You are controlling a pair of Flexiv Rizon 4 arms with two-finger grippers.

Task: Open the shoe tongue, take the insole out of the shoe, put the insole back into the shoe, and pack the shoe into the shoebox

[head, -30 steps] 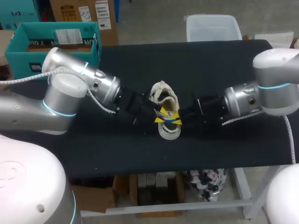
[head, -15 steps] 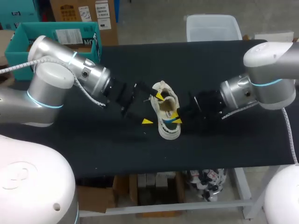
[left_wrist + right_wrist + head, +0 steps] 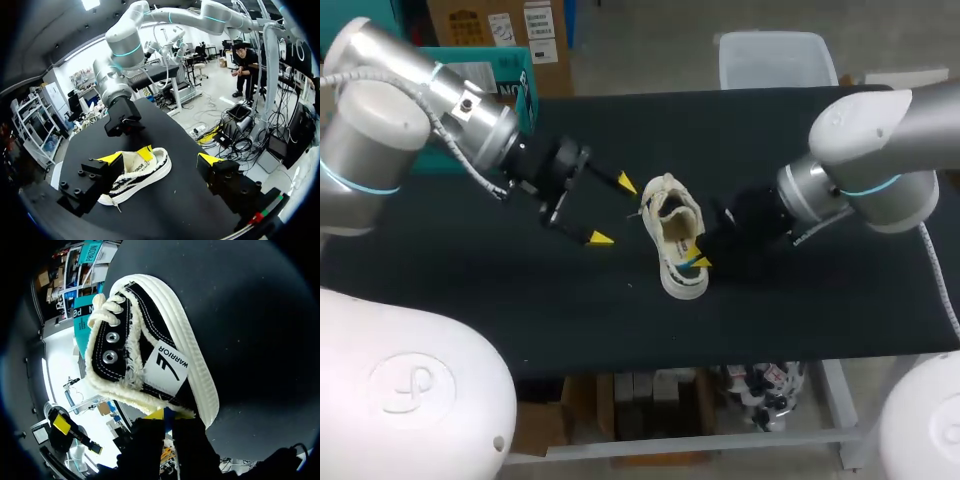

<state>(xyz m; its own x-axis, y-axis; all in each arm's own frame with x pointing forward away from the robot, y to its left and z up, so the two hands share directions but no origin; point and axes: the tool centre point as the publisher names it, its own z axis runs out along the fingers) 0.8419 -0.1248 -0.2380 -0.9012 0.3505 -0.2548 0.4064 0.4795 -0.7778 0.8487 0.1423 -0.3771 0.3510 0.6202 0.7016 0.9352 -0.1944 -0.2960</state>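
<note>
Shoe (image 3: 675,237) sits on the black table (image 3: 820,300) near its middle, sole down and opening up. It has black canvas with frayed cream trim and a thick cream sole. Right gripper (image 3: 699,262) is at the shoe's right side, at the end away from the laces. Its fingers are drawn close and reach over the side wall into the opening there. In the left wrist view one yellow tip shows inside the opening, and in the right wrist view the dark fingers stand tight together against the collar. Left gripper (image 3: 612,210) hangs over the table just left of the shoe, apart from it, with its fingers spread wide and nothing between them. From its own wrist view the shoe lies ahead, framed between the two yellow tips. Insole can be made out inside the shoe. Teal shoebox (image 3: 525,100) stands at the far left corner, partly hidden behind the left arm.
</note>
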